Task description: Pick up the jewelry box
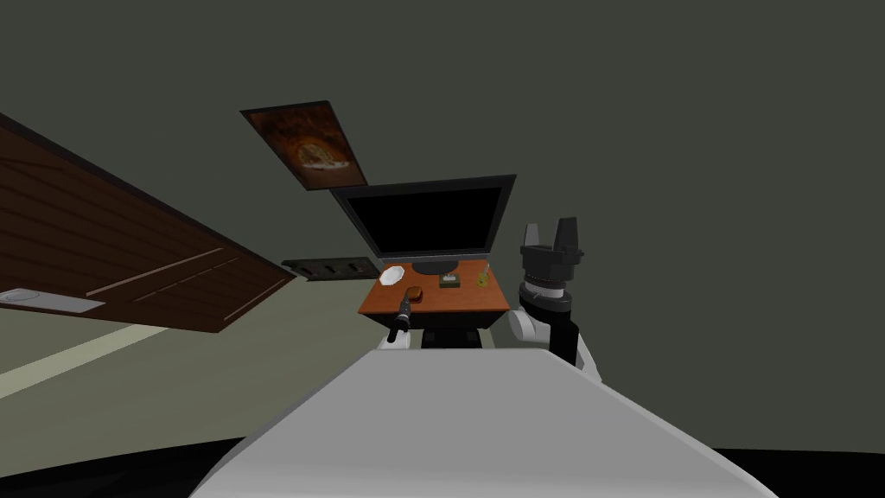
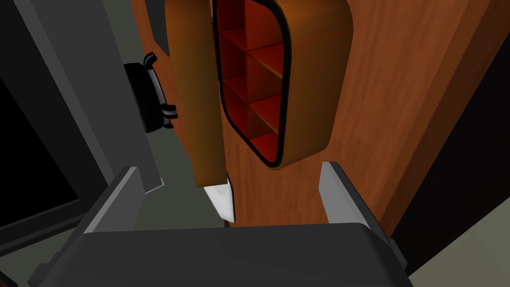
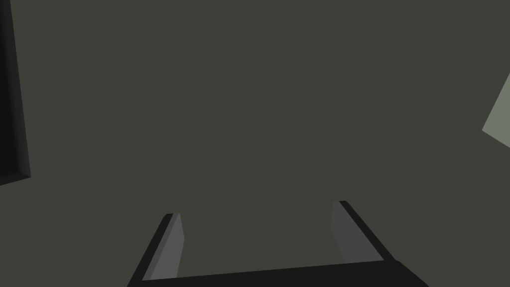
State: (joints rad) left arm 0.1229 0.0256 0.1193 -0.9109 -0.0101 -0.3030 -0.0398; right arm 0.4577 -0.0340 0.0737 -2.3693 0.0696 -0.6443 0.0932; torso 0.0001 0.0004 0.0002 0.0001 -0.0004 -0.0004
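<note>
**Left claw open just short of the jewelry box**

Head view: the brown jewelry box [image 1: 415, 294] sits on the near left part of an orange-brown table [image 1: 462, 301]. It is just beside a white dish [image 1: 391, 276] and in front of a dark screen [image 1: 428, 218]. The right gripper [image 1: 550, 230] stands raised beside the table.

Left wrist view: the left gripper [image 2: 230, 169] is spread wide and holds nothing. The box lies just ahead of its fingertips, with the lid ajar and red compartments showing.

Right wrist view: the fingers are parted and empty.
</note>
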